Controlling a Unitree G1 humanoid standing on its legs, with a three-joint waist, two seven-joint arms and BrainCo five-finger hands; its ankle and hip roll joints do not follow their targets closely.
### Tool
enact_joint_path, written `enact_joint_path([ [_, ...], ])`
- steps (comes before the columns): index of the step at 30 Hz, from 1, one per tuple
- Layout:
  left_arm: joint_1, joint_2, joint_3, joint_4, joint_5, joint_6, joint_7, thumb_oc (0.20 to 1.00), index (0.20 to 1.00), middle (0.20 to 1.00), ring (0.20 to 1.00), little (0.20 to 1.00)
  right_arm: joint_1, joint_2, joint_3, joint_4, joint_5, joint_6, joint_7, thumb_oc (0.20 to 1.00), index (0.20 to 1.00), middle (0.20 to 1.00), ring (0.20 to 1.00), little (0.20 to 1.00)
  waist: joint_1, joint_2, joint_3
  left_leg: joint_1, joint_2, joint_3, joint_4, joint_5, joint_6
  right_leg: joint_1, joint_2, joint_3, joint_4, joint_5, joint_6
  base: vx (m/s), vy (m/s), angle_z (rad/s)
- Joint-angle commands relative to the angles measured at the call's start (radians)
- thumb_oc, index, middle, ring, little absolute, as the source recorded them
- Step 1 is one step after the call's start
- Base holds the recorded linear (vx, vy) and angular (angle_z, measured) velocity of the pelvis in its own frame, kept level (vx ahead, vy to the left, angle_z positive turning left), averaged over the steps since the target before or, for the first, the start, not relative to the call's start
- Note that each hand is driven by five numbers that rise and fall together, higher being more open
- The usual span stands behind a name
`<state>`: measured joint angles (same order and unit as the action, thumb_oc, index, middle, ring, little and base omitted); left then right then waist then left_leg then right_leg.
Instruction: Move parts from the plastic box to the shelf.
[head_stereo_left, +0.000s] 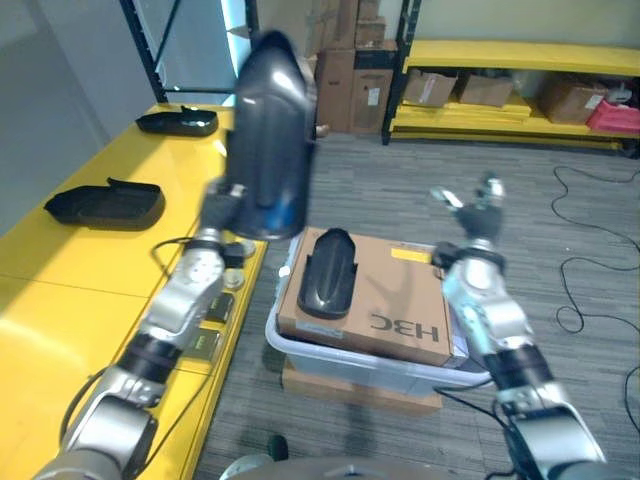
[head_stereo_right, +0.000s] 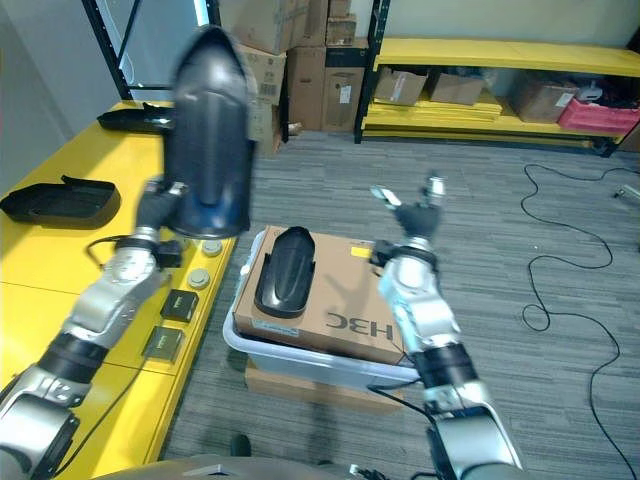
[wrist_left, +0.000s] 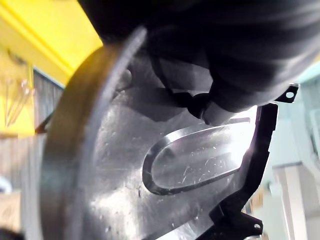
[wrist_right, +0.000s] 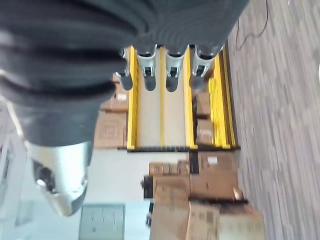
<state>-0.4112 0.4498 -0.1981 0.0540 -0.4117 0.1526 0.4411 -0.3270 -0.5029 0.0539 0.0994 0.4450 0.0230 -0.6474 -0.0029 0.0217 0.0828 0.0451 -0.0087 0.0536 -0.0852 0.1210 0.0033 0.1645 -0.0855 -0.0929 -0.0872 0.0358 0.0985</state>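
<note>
My left hand gripped a black part above the shelf edge; it needed level lowering. My right hand was open.

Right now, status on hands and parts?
Left hand holding black part aloft beside yellow shelf. Right hand open, empty. One part left on cardboard box.

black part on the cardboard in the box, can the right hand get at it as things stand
Probably yes. The right hand hovers open, holding nothing, just beyond the cardboard sheet. The black part lies exposed on top with nothing over it. The left hand is off to the side with another part.
</note>
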Motion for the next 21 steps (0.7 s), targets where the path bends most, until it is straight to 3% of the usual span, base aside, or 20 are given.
enact_joint_path([
  [1,-0.049,0.053,0.053,-0.010,0.059,-0.150,0.036,0.200,0.200,0.200,0.200,0.200,-0.008,-0.021,-0.054,-0.039,0.001,-0.115,0.040,1.000,1.000,1.000,1.000,1.000,0.032,-0.020,-0.059,0.069,-0.007,-0.004,0.002,-0.097,0.007,-0.082,0.011,-0.057,0.000,0.056,0.019,0.00,0.000,0.00],
  [6,0.056,0.114,0.195,-0.047,0.068,-0.186,0.007,0.200,0.200,0.200,0.200,0.200,0.066,-0.050,-0.156,-0.059,0.028,-0.147,0.102,1.000,1.000,1.000,1.000,1.000,0.050,-0.019,-0.050,0.067,-0.011,-0.018,0.002,-0.097,0.008,-0.076,0.005,-0.071,0.000,0.053,0.021,0.00,0.014,0.01],
  [10,0.144,0.145,0.289,-0.120,0.090,-0.178,-0.005,0.200,0.200,0.200,0.200,0.200,0.081,-0.045,-0.174,-0.093,0.038,-0.127,0.149,1.000,1.000,1.000,1.000,1.000,0.088,-0.019,-0.040,0.052,-0.026,-0.061,0.007,-0.087,0.016,-0.061,-0.006,-0.085,0.000,0.058,0.021,-0.02,0.028,0.06],
  [11,0.177,0.151,0.316,-0.152,0.105,-0.180,-0.008,0.200,0.200,0.200,0.200,0.200,0.091,-0.036,-0.170,-0.114,0.041,-0.117,0.164,1.000,1.000,1.000,1.000,1.000,0.098,-0.015,-0.029,0.042,-0.034,-0.095,0.017,-0.084,0.026,-0.069,-0.009,-0.076,0.049,0.039,0.019,-0.04,0.015,0.24],
  [14,0.200,0.156,0.325,-0.174,0.103,-0.187,-0.012,0.200,0.200,0.200,0.200,0.200,0.114,-0.025,-0.165,-0.134,0.039,-0.123,0.159,1.000,1.000,1.000,1.000,1.000,0.098,-0.007,-0.012,0.019,-0.043,-0.145,0.041,-0.080,0.041,-0.103,-0.015,-0.039,0.138,0.012,0.017,-0.03,-0.005,0.38],
  [15,0.206,0.161,0.317,-0.177,0.087,-0.207,-0.016,0.200,0.200,0.200,0.200,0.200,0.146,-0.019,-0.166,-0.148,0.036,-0.142,0.151,1.000,1.000,1.000,1.000,1.000,0.087,-0.002,0.003,0.007,-0.054,-0.204,0.047,-0.074,0.058,-0.130,-0.010,0.027,0.202,0.003,0.017,-0.06,-0.063,0.69],
  [18,0.198,0.173,0.300,-0.162,0.071,-0.227,-0.033,0.200,0.200,0.200,0.200,0.200,0.189,-0.011,-0.172,-0.141,0.047,-0.177,0.164,1.000,1.000,1.000,1.000,1.000,0.079,-0.005,0.004,-0.010,-0.071,-0.294,0.030,-0.053,0.063,-0.144,0.021,0.094,0.229,-0.026,0.007,-0.05,-0.132,1.43],
  [21,0.196,0.175,0.295,-0.149,0.049,-0.236,-0.019,0.200,0.200,0.200,0.200,0.200,0.172,-0.012,-0.158,-0.119,0.053,-0.193,0.184,1.000,1.000,1.000,1.000,1.000,0.103,-0.013,0.001,-0.036,-0.067,-0.326,0.022,-0.031,0.041,-0.132,0.022,0.047,0.181,-0.031,-0.002,-0.09,-0.192,1.42],
])
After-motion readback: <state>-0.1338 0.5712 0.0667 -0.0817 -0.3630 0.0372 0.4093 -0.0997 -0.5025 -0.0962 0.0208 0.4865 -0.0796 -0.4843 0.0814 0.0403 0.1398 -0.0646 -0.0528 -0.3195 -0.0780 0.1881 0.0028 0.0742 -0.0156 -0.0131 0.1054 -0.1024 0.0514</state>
